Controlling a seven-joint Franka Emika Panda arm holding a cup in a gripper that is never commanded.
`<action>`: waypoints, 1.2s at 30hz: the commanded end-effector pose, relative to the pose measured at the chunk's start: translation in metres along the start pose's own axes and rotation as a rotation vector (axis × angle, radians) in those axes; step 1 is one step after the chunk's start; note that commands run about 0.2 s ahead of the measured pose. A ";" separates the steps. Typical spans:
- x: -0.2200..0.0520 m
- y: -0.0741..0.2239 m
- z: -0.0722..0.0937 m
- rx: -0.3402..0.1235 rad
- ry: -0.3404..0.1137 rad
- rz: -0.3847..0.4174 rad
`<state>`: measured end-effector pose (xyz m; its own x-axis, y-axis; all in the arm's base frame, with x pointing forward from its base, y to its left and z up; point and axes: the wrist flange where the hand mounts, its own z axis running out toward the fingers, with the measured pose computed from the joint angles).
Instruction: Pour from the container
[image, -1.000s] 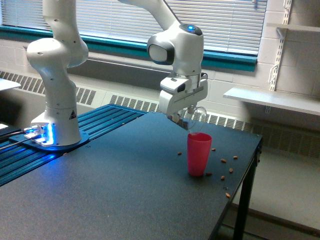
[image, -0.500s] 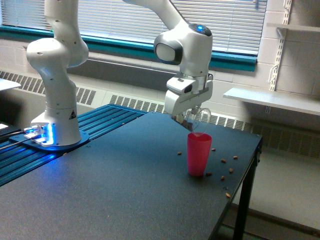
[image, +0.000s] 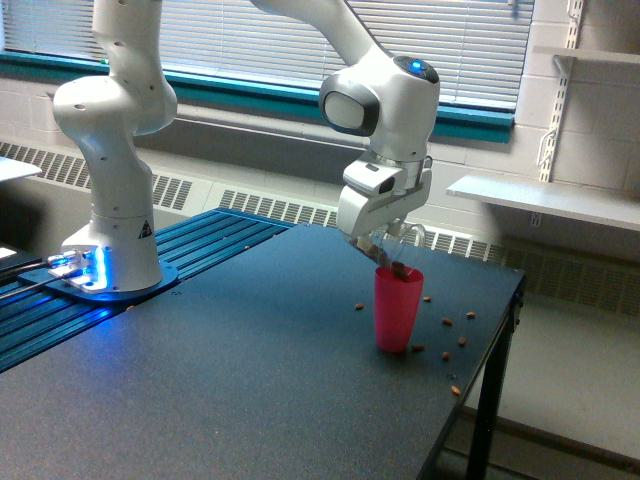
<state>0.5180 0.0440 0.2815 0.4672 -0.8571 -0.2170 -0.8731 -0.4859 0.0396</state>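
Above the pink cup (image: 398, 309) on the dark tabletop (image: 250, 380), the white arm (image: 385, 100) bends downward, its claw (image: 383, 243) clamped on the clear container (image: 398, 248), tilted steeply with brown pieces at the cup's rim.

Glossy white arm (image: 385, 95); matt dark table (image: 220, 380); seemingly plastic pink cup (image: 398, 309).

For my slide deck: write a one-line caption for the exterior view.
Franka end effector tilts a clear container over a pink cup on a dark table, brown pieces scattered nearby.
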 end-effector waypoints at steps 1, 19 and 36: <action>-0.001 -0.004 -0.006 0.002 0.007 0.010; -0.002 -0.006 -0.005 0.001 0.002 0.007; -0.004 -0.006 -0.008 0.016 0.002 0.004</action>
<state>0.5220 0.0475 0.2850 0.4648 -0.8586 -0.2165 -0.8749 -0.4829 0.0367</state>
